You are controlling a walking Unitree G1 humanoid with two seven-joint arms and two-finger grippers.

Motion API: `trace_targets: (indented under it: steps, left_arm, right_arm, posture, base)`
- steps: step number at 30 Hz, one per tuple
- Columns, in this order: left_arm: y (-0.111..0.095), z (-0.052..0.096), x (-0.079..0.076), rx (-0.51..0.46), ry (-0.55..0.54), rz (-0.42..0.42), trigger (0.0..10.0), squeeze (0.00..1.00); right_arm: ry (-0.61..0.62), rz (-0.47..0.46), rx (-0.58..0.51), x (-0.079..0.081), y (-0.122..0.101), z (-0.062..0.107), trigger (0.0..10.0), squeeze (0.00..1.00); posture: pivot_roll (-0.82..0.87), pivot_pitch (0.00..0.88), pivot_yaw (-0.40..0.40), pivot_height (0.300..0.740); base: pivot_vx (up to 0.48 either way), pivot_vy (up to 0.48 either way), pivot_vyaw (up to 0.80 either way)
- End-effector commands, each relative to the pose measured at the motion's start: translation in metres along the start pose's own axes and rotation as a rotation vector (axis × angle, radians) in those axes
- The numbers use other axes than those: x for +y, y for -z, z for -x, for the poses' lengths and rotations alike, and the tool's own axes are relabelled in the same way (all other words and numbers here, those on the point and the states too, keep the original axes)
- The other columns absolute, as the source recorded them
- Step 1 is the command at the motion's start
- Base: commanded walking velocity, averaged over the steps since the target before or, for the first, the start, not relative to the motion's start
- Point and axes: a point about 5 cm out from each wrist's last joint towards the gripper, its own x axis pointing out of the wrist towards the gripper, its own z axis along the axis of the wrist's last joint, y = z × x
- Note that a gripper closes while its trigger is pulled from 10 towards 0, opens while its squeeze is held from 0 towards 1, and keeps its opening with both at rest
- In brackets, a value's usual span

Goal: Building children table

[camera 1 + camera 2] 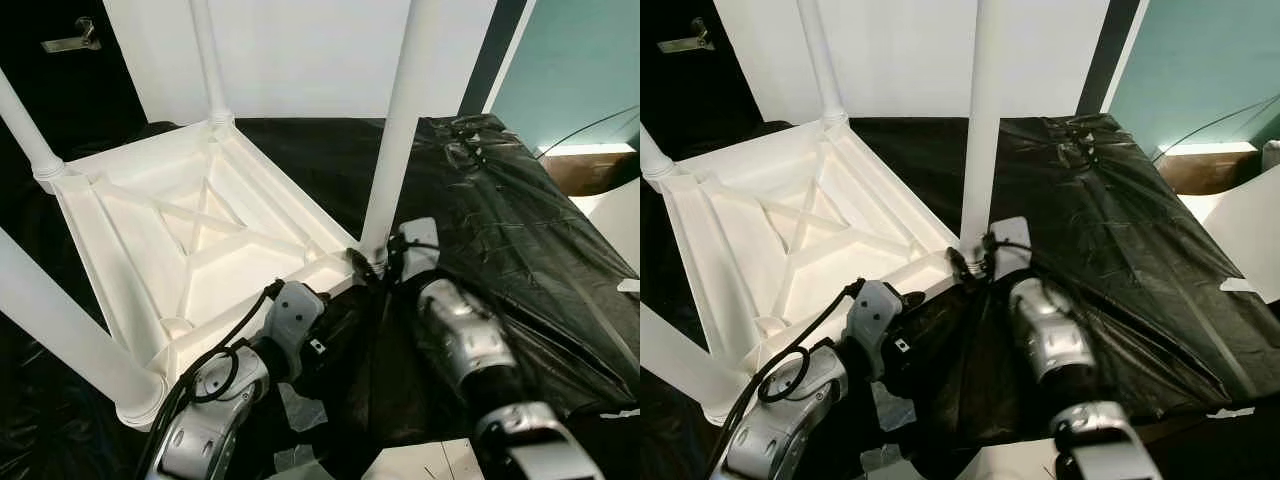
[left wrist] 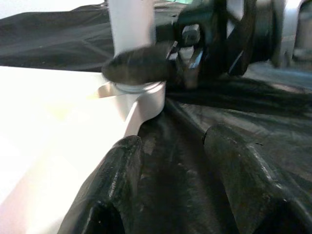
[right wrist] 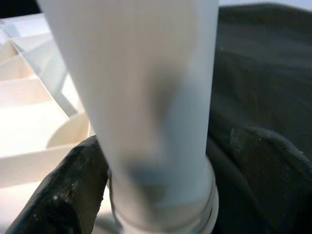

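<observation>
The white children's table [image 1: 100, 260] lies upside down on a black plastic sheet [image 1: 520, 240], its legs pointing up. My right gripper [image 3: 161, 180] sits at the foot of the near right leg [image 1: 400, 130], where the leg meets the table corner. Its fingers straddle the leg: one finger [image 3: 63, 190] rests against it and the other stands a small gap away, so it is open. My left gripper [image 2: 170, 180] is open, low over the sheet, just beside the same corner, holding nothing. Its silver wrist [image 1: 290, 325] lies along the table's near edge.
A white panel leans against the wall behind the table. A cardboard box [image 1: 585, 170] and a white board stand at the right past the sheet. White paper pieces [image 1: 420, 462] lie near my feet. A door handle [image 1: 70, 40] is at the far left.
</observation>
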Motion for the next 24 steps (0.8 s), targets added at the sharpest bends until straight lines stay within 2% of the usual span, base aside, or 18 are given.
trace_targets:
  steps: [1,5,8,11,14,18,24]
  left_arm:
    - [0.0,0.003,0.001,0.006,-0.038,-0.006,10.0,0.0]
    - [0.002,0.008,0.007,0.025,-0.044,-0.021,10.0,0.0]
    - [0.005,0.016,0.014,0.057,-0.05,-0.042,10.0,0.0]
    - [0.006,0.017,0.016,0.063,-0.05,-0.044,10.0,0.0]
    - [0.006,0.021,0.018,0.076,-0.046,-0.053,10.0,0.0]
    - [0.006,0.027,0.02,0.094,-0.052,-0.066,10.0,0.0]
    - [0.005,0.031,0.018,0.096,-0.054,-0.067,10.0,0.0]
  right_arm:
    - [-0.024,0.001,0.001,-0.004,0.0,0.001,10.0,0.0]
    - [-0.124,0.069,0.002,-0.013,-0.008,-0.001,10.0,0.0]
    - [-0.229,0.087,0.01,-0.016,-0.013,-0.005,10.0,0.0]
    - [-0.252,0.088,0.011,-0.016,-0.014,-0.006,10.0,0.0]
    - [-0.325,0.09,0.021,-0.015,-0.016,-0.009,10.0,0.0]
    - [-0.44,0.141,0.055,-0.02,-0.021,-0.011,10.0,0.0]
    - [-0.52,0.188,0.08,-0.026,-0.032,-0.014,10.0,0.0]
  posture:
    - [0.12,0.048,-0.059,0.74]
    - [0.13,0.048,-0.06,0.74]
    - [0.13,0.05,-0.063,0.74]
    - [0.13,0.05,-0.063,0.74]
    - [0.15,0.056,-0.065,0.74]
    - [0.17,0.07,-0.068,0.74]
    - [0.19,0.084,-0.066,0.74]
  base:
    - [0.0,0.0,0.0]
    - [0.0,0.0,0.0]
    - [0.0,0.0,0.0]
    - [0.0,0.0,0.0]
    - [0.0,0.0,0.0]
    - [0.0,0.0,0.0]
    - [0.0,0.0,0.0]
